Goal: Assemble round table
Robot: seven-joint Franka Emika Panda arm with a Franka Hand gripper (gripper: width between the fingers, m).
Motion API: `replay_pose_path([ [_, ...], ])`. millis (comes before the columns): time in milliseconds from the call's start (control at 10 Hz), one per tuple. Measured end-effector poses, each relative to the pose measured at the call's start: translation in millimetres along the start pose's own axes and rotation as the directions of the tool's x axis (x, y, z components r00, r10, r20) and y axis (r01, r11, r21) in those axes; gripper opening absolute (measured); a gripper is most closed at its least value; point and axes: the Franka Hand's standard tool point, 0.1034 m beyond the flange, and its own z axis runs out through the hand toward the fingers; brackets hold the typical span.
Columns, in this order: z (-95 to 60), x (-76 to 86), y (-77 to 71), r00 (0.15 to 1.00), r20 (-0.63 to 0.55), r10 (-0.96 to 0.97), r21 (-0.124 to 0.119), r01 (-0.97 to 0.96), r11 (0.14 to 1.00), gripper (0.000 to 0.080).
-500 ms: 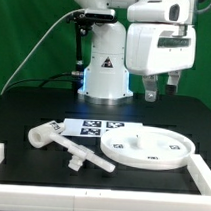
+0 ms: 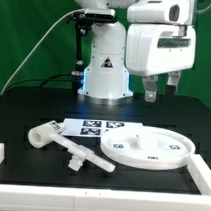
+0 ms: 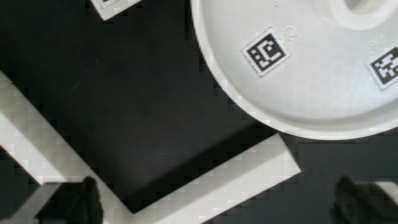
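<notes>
The large round white disc (image 2: pixel 149 149) lies flat on the black table at the exterior view's right, with small square tags on it. It also fills much of the wrist view (image 3: pixel 311 60). The short cylindrical leg (image 2: pixel 42 136) and the T-shaped foot piece (image 2: pixel 86 159) lie at the exterior view's left, touching or joined end to end. My gripper (image 2: pixel 161 92) hangs well above the disc, open and empty. In the wrist view its two dark fingertips (image 3: pixel 63 200) stand wide apart at the frame's edges.
The marker board (image 2: pixel 92 128) lies flat behind the leg and disc. A white frame rail runs along the table's border, with a corner (image 3: pixel 214 170) in the wrist view and ends at both sides (image 2: pixel 203 179). The robot base (image 2: pixel 105 73) stands behind.
</notes>
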Motion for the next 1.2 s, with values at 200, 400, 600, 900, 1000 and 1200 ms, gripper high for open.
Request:
replay_pose_path([
  [200,4.1,-29.3,23.4,1.000,0.016,-0.019,-0.001,0.019,1.000,0.0649],
  [400,11.9,-55.9,45.2,0.997,0.019,-0.081,-0.016,0.081,0.997,0.0649],
  [600,17.7,-73.8,54.1,0.998,0.031,-0.046,-0.009,0.046,0.999,0.0649],
  [900,18.8,-72.5,53.2,0.998,0.030,-0.054,-0.010,0.054,0.998,0.0649],
  [1000,22.0,-76.2,55.0,0.997,0.032,-0.065,-0.007,0.065,0.998,0.0649],
  [1200,44.2,-96.4,77.6,0.998,0.046,-0.044,-0.005,0.044,0.999,0.0649],
])
